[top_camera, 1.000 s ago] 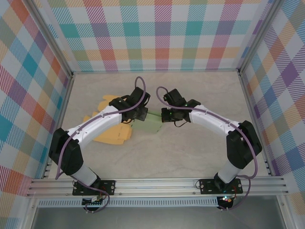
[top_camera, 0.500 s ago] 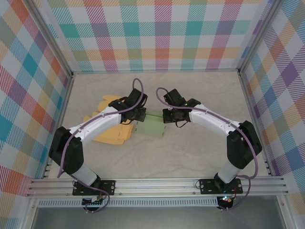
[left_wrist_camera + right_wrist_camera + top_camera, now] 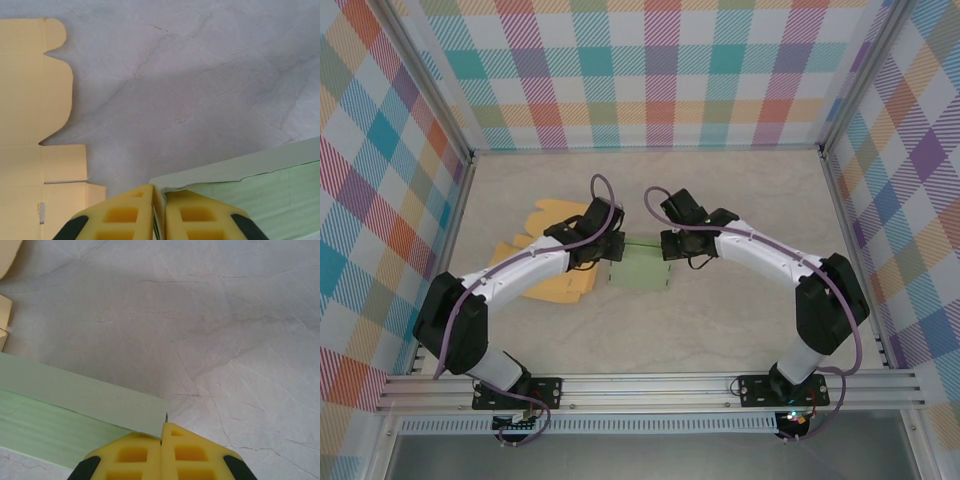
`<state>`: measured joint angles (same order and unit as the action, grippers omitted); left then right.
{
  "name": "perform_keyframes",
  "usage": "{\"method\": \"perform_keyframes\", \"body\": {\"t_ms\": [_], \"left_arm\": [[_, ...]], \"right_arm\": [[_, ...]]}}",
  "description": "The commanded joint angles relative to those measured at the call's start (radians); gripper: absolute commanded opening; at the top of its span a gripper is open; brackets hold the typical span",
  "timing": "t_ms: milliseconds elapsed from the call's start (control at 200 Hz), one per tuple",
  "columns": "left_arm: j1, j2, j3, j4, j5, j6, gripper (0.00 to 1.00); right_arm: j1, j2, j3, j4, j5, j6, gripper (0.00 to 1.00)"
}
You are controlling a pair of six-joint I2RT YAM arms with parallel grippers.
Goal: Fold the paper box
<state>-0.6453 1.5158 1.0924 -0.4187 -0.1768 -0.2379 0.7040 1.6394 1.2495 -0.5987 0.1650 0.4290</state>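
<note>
Pale green paper box (image 3: 640, 268) sits mid-table between the two arms. It is part-formed, with one long wall raised along the far edge and the rest lying low.

Left gripper (image 3: 159, 212): yellow fingers (image 3: 125, 216) are pressed together with the thin green edge at the box's left end caught in the seam, so it is clamped on the paper. Right gripper (image 3: 161, 452): fingers (image 3: 192, 455) are together too. The right corner of the raised wall runs straight into their seam, so it looks pinched there, but the bite is very shallow.

Further out, flat yellow cardboard blanks (image 3: 548, 262) lie just left of the box, partly under the left arm. You can't tell whether they touch it. The grey marbled tabletop (image 3: 750, 320) to the right is bare.

Risks for you:
- Both holds are on single paper edges. If you pull the hands apart, the sheet probably tears at a crease or slips out of the right pinch first.
- If you push the hands together off the score line, the wall likely buckles mid-span instead of folding.
- If you let go of one end early, the raised wall could spring flat.
- The wrists are close across the box, so a careless inward rotation could knock them together.
- If you swing the left arm leftward, it may drag a yellow blank along.
</note>
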Motion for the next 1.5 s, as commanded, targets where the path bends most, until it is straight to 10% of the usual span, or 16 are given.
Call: {"method": "perform_keyframes", "body": {"t_ms": [0,1045,1495], "left_arm": [[-0.005,-0.053,-0.056,0.103,-0.003,-0.028,0.10],[-0.219,-0.139,-0.367,0.633,-0.091,-0.005,0.22],[-0.220,-0.250,-0.361,0.600,-0.058,-0.006,0.50]], "right_arm": [[0.021,-0.037,-0.019,0.018,0.028,-0.017,0.01],[0.160,-0.272,-0.405,0.390,0.314,0.003,0.01],[0.161,-0.341,-0.527,0.554,0.377,-0.028,0.00]]}}
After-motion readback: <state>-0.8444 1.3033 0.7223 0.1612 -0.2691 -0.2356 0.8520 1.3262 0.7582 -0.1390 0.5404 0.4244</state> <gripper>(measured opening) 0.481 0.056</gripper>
